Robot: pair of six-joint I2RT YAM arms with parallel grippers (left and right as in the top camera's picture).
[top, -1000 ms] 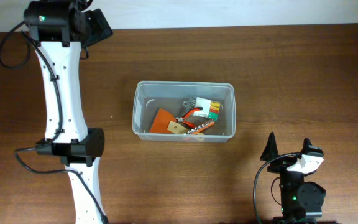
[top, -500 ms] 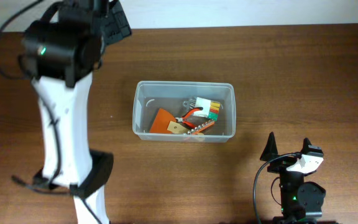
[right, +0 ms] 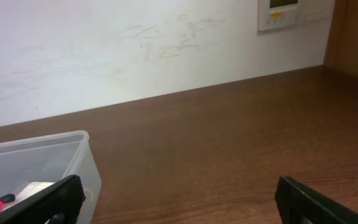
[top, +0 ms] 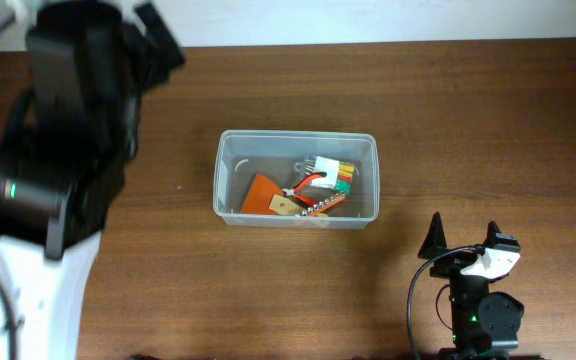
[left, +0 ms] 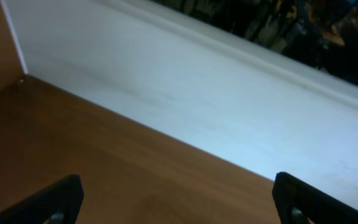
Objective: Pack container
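The container (top: 296, 135) on the table (top: 468, 120) holds an orange scraper (top: 261, 193) and a red-handled tool (top: 308, 183). The left hand (left: 179, 199) and right hand (right: 179, 199) both gape wide, empty.

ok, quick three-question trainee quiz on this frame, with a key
1. True or false: the clear translucent plastic rectangular tub on the brown wooden table is empty.
2. Which wrist view shows the tub? A) left B) right C) both
3. Fill in: the left gripper and the right gripper both have their jaws ___.

Key:
1. False; orange tools and a white multicoloured piece lie inside.
2. B
3. open
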